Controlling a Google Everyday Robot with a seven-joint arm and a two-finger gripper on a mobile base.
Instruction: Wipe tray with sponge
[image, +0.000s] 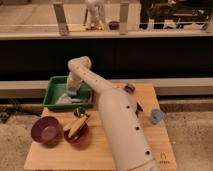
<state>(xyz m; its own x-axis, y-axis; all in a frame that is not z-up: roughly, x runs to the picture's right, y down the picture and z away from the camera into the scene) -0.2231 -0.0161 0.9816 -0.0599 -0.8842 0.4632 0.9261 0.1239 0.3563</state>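
Note:
The green tray (50, 95) sits at the back left of the wooden table. My arm reaches from the bottom of the view up and over into it. My gripper (73, 89) points down inside the tray, near its middle. It is shut on the small blue sponge (73, 92), which rests against the tray floor. A pale patch lies on the tray floor to the left of the sponge.
A purple bowl (46, 130) and a red bowl (76, 131) holding some utensils stand in front of the tray. A light-blue cup-like object (157, 116) lies at the right. Small dark objects (129, 88) sit near the table's back edge. A dark counter wall runs behind.

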